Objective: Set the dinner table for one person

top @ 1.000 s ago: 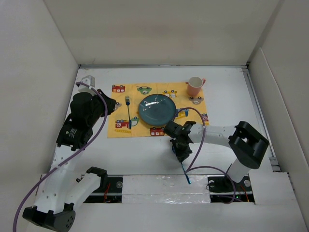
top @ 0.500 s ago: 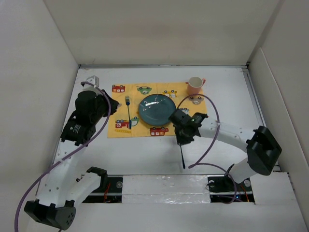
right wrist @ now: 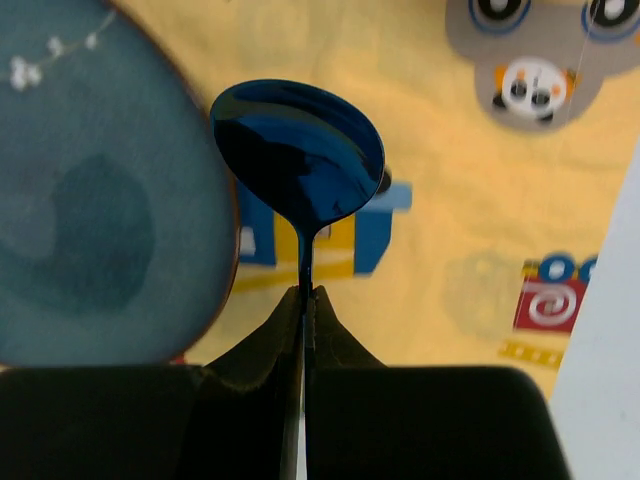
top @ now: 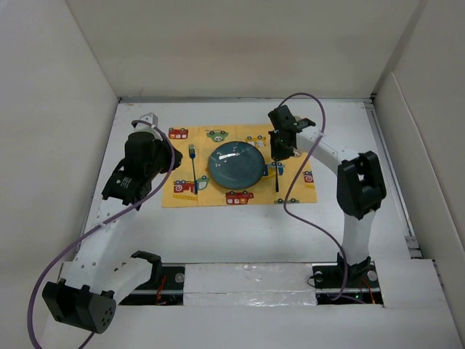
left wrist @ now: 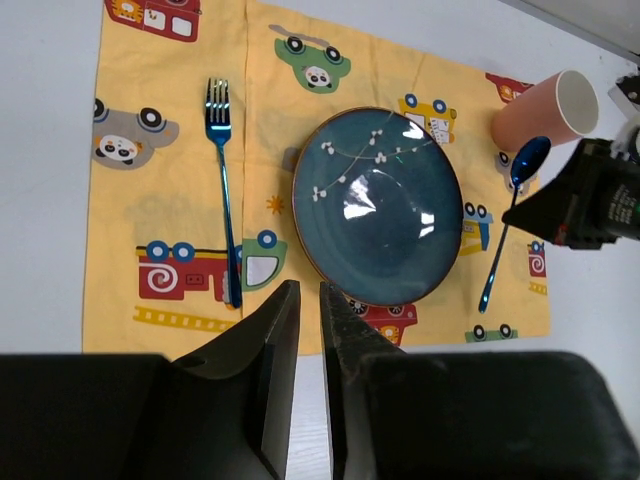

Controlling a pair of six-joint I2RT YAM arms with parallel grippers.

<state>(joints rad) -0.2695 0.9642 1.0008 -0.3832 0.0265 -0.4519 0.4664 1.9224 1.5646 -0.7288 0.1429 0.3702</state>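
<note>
The dinner table point(top: 218, 233), a broad white top walled by panels, lay bare along its near edge, with the setting laid out toward its far middle on a yellow cartoon-print placemat point(left wrist: 180, 215). Over the mat's left edge the left gripper point(left wrist: 308, 290) hovered with its jaws only a slit apart and nothing between them, apparently parked out of the way.

On the mat, a blue fork point(left wrist: 222, 190) lay just left of the teal plate point(left wrist: 378, 205), tines toward the far edge, as a place setting wants. The plate sat near the mat's middle.

Right of the plate, the right gripper point(right wrist: 303, 292) was pinched tight on the blue spoon point(right wrist: 298, 150), gripping the handle just behind the bowl. The bowl pointed to the far edge, so the spoon lined up parallel to the fork. Whether it touched the cloth could not be told.

A pink cup point(left wrist: 545, 108) stood at the mat's far right corner, close to the spoon's bowl.
</note>
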